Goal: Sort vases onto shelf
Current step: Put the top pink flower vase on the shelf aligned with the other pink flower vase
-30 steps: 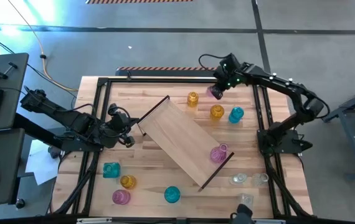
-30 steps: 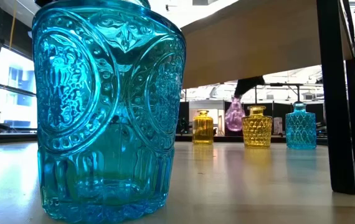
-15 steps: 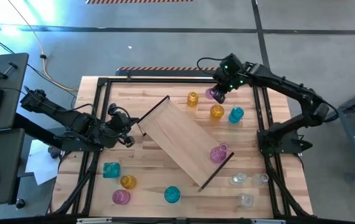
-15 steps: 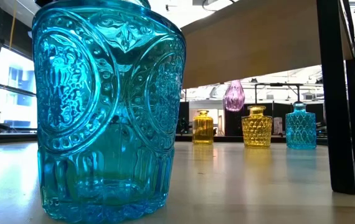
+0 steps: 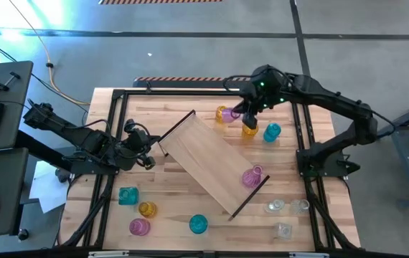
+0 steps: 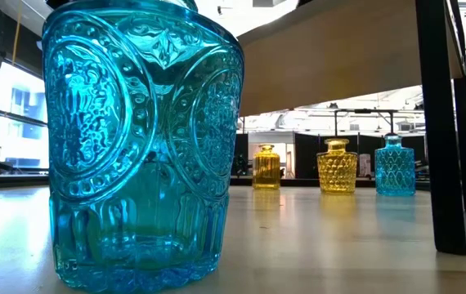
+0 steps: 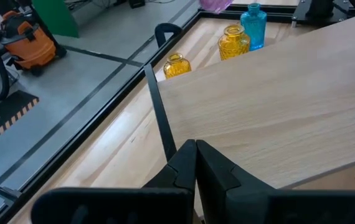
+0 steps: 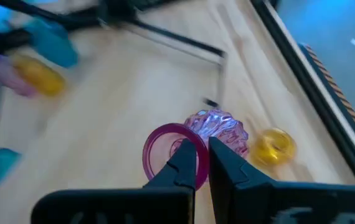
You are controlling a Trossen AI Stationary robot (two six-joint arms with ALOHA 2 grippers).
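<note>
Above table: right gripper (image 8: 202,163) clamps pink vase (image 8: 193,144).

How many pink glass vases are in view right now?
3. One pink glass vase hangs in the right gripper above the tabletop's far side; a second stands on the light-wood shelf's near end; a third sits at the tabletop's near left. None seems hidden.
</note>
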